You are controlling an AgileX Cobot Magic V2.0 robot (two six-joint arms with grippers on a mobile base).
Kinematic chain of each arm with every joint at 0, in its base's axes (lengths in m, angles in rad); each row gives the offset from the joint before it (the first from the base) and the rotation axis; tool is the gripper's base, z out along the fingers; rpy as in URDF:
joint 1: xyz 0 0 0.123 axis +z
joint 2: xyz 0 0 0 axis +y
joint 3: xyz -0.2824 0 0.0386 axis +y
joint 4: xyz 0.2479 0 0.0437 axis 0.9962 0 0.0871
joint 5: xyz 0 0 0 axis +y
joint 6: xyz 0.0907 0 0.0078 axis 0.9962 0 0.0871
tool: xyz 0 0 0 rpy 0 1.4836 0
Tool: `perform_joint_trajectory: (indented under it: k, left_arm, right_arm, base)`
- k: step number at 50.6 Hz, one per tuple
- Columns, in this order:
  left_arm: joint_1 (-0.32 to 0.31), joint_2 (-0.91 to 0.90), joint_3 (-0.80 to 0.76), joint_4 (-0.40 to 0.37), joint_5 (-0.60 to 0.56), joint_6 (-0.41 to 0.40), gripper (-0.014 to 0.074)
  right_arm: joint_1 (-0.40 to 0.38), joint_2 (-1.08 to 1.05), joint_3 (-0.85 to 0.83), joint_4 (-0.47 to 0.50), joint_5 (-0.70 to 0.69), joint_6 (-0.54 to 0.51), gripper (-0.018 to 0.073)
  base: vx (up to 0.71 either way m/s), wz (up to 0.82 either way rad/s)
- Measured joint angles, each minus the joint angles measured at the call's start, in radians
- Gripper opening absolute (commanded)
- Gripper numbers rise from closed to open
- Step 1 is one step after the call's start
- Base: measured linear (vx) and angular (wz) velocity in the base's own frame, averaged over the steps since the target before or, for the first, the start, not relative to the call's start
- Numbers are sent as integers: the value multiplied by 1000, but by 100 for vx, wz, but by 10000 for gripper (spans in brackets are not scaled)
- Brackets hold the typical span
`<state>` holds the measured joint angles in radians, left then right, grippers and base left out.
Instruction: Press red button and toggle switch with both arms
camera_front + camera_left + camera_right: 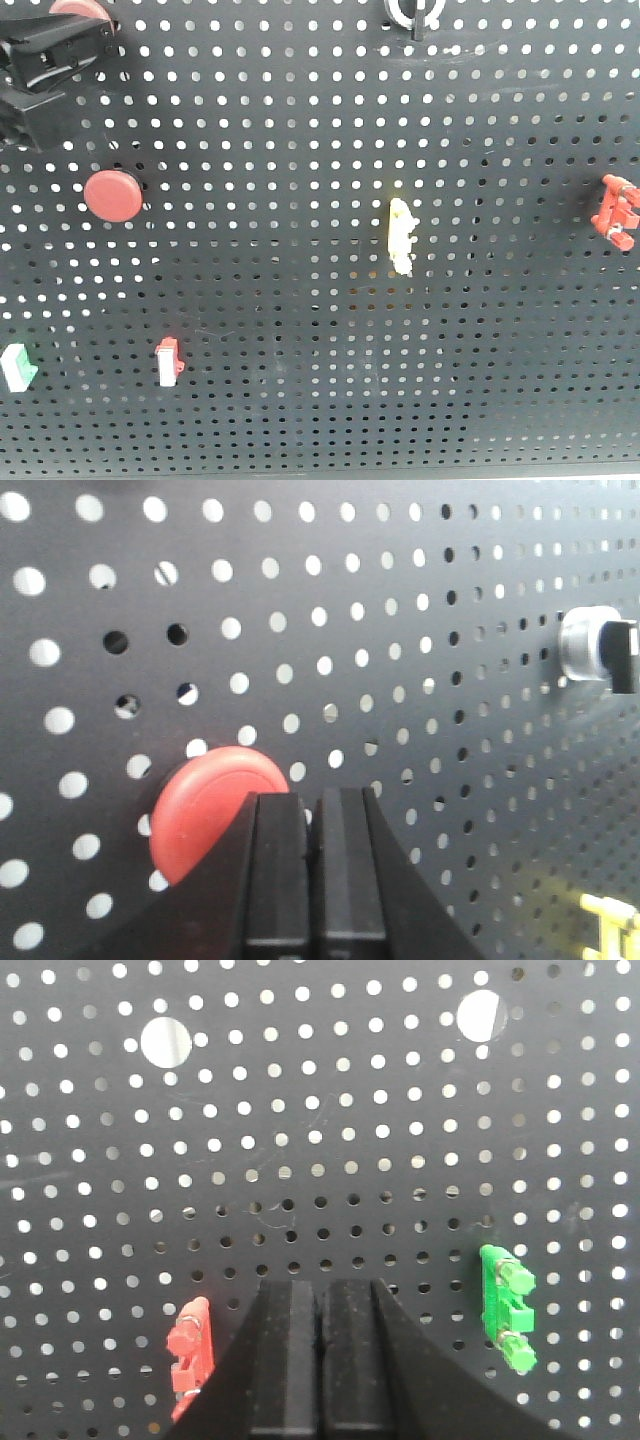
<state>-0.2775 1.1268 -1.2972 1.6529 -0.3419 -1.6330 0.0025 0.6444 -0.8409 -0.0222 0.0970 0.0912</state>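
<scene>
**A:** left jaws are pressed flat together, holding nothing; makes sense, a blunt closed tip is what you'd poke with; the red button point(205, 810) sits right at that tip, which overlaps the button's right edge; can't tell if it's actually touching.

**B:** right jaws are the same, squeezed together and empty; but they only face a red clip point(190, 1355) and a green clip point(508, 1305) on the perforated panel point(300, 150); the toggle switch point(413, 12) is up at the top edge, well right of that button; my guess is they aren't lined up on it yet.
</scene>
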Motion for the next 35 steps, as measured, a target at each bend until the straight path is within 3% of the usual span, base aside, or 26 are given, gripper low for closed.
perform_joint_trajectory:
  k: [11,25,30,35]
  left_arm:
    - [0,-95,36,9,51,0,0]
    - [3,-337,231,8,174,0,0]
    - [3,-393,273,6,213,0,0]
    - [3,-418,294,5,221,0,0]
  right_arm:
    - [0,1,0,0,0,0,0]
    - [3,3,0,0,-1,-8,0]
    - [60,21,-11,-1,-6,-49,0]
    - [176,57,-35,-1,-26,-101,0]
  base:
    - [0,0]
    - [0,0]
    - [0,0]
    - [0,0]
